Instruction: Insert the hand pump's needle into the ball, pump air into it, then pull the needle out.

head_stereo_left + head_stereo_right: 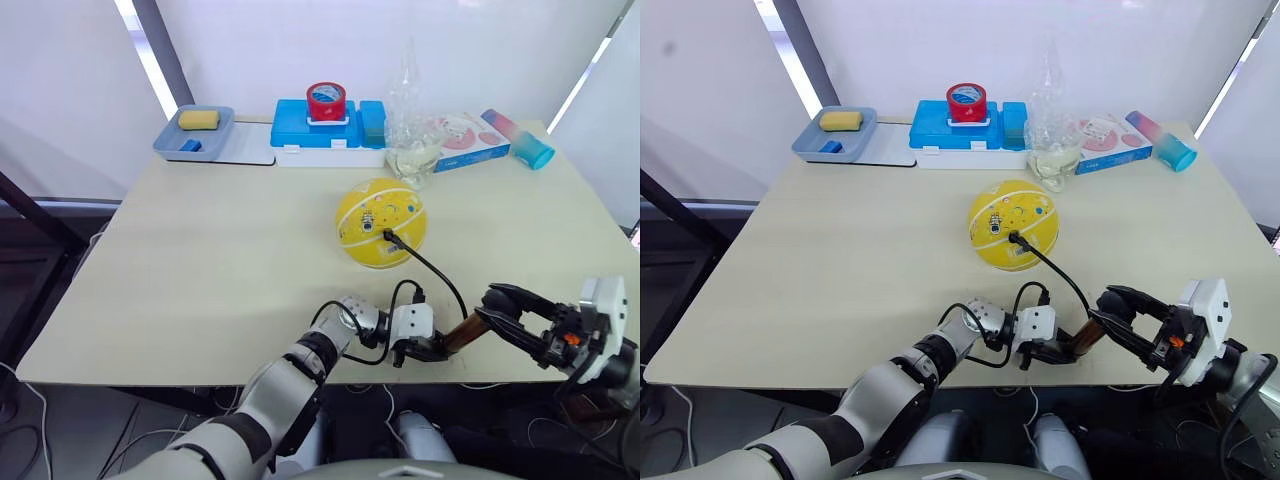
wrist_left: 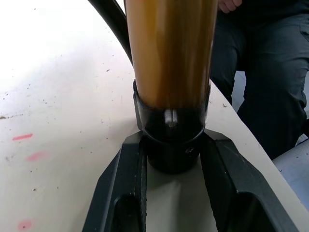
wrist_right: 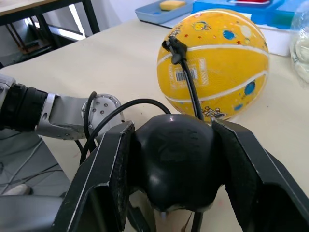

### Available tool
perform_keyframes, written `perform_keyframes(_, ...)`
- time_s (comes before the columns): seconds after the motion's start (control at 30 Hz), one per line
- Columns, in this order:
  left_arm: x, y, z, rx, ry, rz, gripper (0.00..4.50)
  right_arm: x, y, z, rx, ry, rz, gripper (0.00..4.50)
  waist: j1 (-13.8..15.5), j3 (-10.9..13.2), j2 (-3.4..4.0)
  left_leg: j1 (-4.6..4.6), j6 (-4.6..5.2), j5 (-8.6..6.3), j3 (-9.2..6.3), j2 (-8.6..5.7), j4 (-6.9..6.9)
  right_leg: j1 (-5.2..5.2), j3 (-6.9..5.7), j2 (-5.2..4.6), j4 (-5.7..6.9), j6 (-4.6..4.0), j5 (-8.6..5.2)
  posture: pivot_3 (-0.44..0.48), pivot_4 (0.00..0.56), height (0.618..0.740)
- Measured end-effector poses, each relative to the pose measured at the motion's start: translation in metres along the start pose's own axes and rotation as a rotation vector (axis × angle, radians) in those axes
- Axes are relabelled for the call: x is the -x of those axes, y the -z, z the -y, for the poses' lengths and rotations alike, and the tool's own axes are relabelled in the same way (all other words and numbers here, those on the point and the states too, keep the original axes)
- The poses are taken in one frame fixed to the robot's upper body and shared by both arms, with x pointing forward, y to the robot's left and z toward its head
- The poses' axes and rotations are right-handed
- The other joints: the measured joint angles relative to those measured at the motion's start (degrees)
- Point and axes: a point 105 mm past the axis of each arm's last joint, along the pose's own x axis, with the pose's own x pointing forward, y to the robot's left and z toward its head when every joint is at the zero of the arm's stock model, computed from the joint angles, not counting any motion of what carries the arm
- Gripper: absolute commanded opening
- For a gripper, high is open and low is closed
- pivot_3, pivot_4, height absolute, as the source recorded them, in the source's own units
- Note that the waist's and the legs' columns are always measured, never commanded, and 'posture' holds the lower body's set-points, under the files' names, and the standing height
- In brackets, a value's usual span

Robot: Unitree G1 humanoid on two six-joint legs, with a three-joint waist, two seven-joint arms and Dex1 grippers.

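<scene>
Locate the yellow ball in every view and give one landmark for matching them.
Left eye: ball mid-table, before the blue box.
Right eye: ball slightly further left, same spot.
Left wrist: not in it.
Right wrist: ball upper middle, beyond the right gripper.
Landmark: the black hose plugged into the ball.

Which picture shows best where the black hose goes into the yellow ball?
The right wrist view: the ball is close and the needle fitting sits plainly on its side. Both eye views show the same spot, farther off. The left wrist view shows the hand pump barrel instead.
</scene>
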Motion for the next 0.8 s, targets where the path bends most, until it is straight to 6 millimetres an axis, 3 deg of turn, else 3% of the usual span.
perform_keyframes(0.13,0.0,0.0,0.0,0.0,-0.001,0.003,1.11,0.011,-0.038,0.0,0.037,-0.03,0.028,2.02,-0.4,0.0,0.02,-0.12,0.05,0.0,0.0,-0.04,0.0,0.12,0.51,0.13,-0.18,0.18,-0.12,0.0,0.15,0.737)
perform_keyframes(0.43,-0.001,-0.002,0.0,0.001,-0.002,0.01,1.11,0.025,-0.095,-0.003,0.092,-0.045,0.047,2.02,-0.7,0.0,0.06,-0.75,0.27,0.11,0.0,-0.13,0.0,-0.07,0.86,0.06,-0.12,0.43,-0.27,0.0,0.15,0.737)
perform_keyframes(0.63,-0.001,-0.002,0.0,0.002,0.0,0.009,1.11,0.025,-0.09,-0.001,0.063,-0.027,0.024,2.02,-0.7,0.0,-0.03,-0.75,0.29,0.11,-0.1,-0.13,-0.01,-0.05,0.26,-0.04,-0.13,0.39,-0.28,0.0,0.15,0.737)
perform_keyframes(0.7,-0.001,-0.001,0.0,0.003,0.001,0.007,1.11,0.023,-0.079,-0.002,0.053,-0.033,0.006,2.02,-0.7,0.0,-0.1,-0.74,0.27,0.13,-0.14,-0.09,-0.01,-0.05,0.07,-0.08,-0.13,0.31,-0.32,0.0,0.15,0.737)
perform_keyframes(0.8,-0.001,0.0,0.001,0.005,0.005,-0.001,1.11,0.017,-0.043,0.0,0.007,-0.023,-0.027,2.02,-0.7,-0.1,-0.24,-0.71,0.05,0.25,-0.15,0.26,0.0,0.14,-0.65,-0.19,-0.03,0.09,-0.44,0.0,0.15,0.737)
